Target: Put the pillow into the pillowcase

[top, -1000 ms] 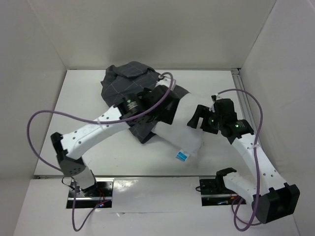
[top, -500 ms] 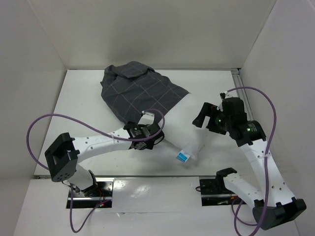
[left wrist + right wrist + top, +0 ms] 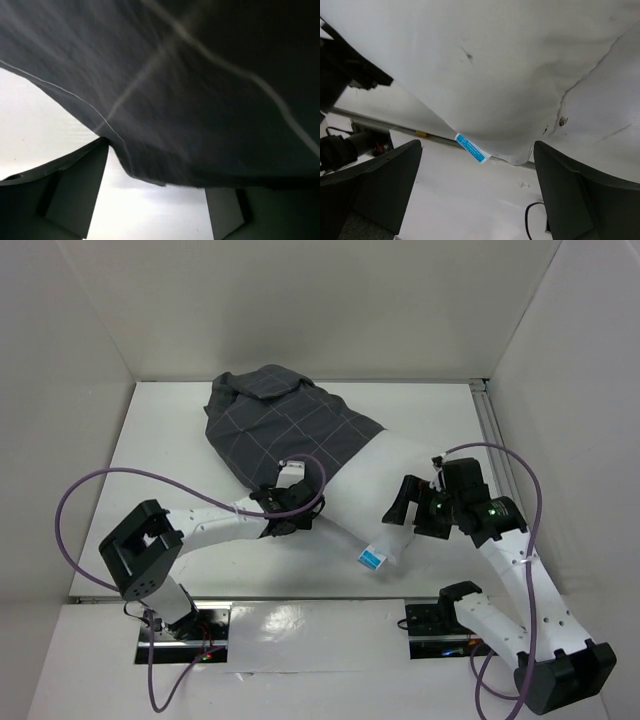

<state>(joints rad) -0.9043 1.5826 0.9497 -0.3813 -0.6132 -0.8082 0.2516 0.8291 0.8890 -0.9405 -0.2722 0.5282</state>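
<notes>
pillow (image 3: 388,485) partly inside pillowcase (image 3: 280,430)

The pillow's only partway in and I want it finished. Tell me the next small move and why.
Probably close the left gripper on the near edge of the pillowcase. That edge hangs between its open fingers, while the tagged end of the pillow lies bare by the open right gripper. A grip should let the case be drawn over it.
</notes>
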